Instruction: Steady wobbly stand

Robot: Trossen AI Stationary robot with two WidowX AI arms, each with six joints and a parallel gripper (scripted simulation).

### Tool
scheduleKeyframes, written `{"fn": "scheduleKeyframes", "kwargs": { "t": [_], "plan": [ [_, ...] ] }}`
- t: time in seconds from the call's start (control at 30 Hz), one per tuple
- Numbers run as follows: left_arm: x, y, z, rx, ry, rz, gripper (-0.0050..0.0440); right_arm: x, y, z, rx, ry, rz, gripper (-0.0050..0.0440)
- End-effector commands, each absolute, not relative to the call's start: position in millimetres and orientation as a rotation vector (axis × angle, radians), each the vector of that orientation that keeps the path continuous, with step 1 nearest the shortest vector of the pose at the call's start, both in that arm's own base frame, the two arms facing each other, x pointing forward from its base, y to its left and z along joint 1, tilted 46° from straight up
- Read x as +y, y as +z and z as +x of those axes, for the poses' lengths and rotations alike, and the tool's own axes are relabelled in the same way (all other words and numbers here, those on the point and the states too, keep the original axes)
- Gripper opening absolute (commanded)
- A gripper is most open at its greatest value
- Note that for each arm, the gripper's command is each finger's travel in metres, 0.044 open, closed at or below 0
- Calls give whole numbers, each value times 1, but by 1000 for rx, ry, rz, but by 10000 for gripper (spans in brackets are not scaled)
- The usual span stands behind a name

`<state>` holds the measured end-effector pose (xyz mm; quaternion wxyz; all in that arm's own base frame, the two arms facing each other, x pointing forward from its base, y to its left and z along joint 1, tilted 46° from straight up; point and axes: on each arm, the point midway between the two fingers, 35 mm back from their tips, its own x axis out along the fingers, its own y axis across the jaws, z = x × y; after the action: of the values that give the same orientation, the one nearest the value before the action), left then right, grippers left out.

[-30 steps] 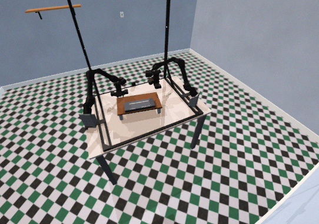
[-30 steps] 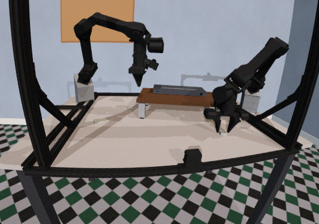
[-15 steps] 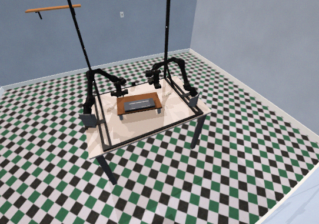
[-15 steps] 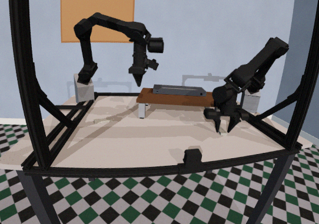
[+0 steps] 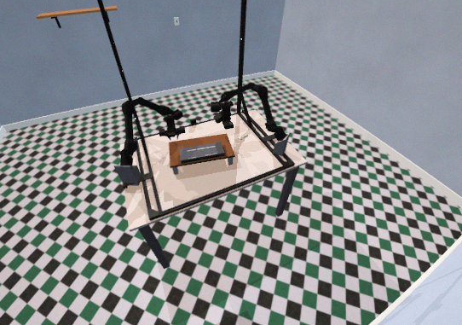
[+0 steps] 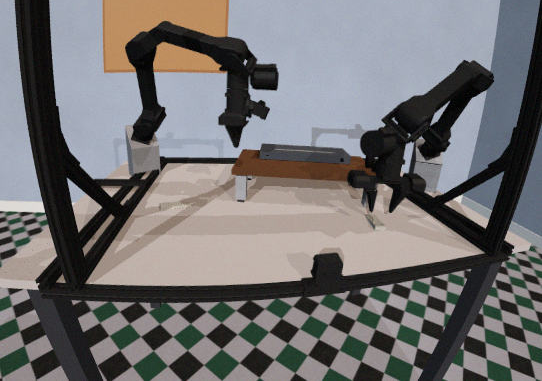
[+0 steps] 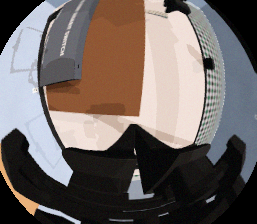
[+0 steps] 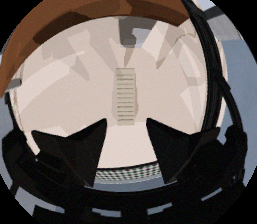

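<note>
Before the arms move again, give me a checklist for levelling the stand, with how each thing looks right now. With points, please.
1. Switch (image 5: 202,152) (image 6: 305,153) (image 7: 65,45) on the stand (image 5: 176,148) (image 6: 300,168) (image 7: 113,60) (image 8: 88,10): ok.
2. Right jaws open and empty: ok.
3. Wedge by the right jaws (image 6: 377,223) gripped: not ok, lying on the table (image 5: 192,189) (image 6: 200,247) (image 7: 178,100) (image 8: 48,90).
4. Left jaws shut, empty: ok.
5. Stand level and steady: cannot tell.

There are two robot arms (image 5: 142,101) (image 6: 192,39) and two parallel-jaw grippers (image 5: 171,136) (image 6: 381,211) (image 7: 134,129) (image 8: 126,120). I count two ribbed wedges (image 5: 243,137) (image 6: 376,222) (image 7: 157,13) (image 8: 125,96), one stand (image 5: 175,151) (image 6: 300,169) (image 7: 113,65) (image 8: 88,11), one network switch (image 5: 202,153) (image 6: 305,153) (image 7: 65,60) and one table (image 5: 192,185) (image 6: 225,252) (image 7: 180,75) (image 8: 48,85).
</note>
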<state>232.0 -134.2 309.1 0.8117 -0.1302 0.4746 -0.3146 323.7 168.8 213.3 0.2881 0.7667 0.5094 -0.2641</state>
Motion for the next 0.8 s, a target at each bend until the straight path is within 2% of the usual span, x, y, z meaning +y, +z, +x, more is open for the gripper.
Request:
{"fn": "scheduleKeyframes", "kwargs": {
  "t": [0.0,0.37,0.73,0.77],
  "plan": [
    [-134,309,232,1014,-672,-278,0,159,229,318,1362,-687,2047,241],
    [-134,309,232,1014,-672,-278,0,159,229,318,1362,-687,2047,241],
    [-130,448,303,318,-627,-113,0,160,227,319,1362,-694,2047,241],
    [-130,448,303,318,-627,-113,0,160,227,319,1362,-694,2047,241]
  ]
}}
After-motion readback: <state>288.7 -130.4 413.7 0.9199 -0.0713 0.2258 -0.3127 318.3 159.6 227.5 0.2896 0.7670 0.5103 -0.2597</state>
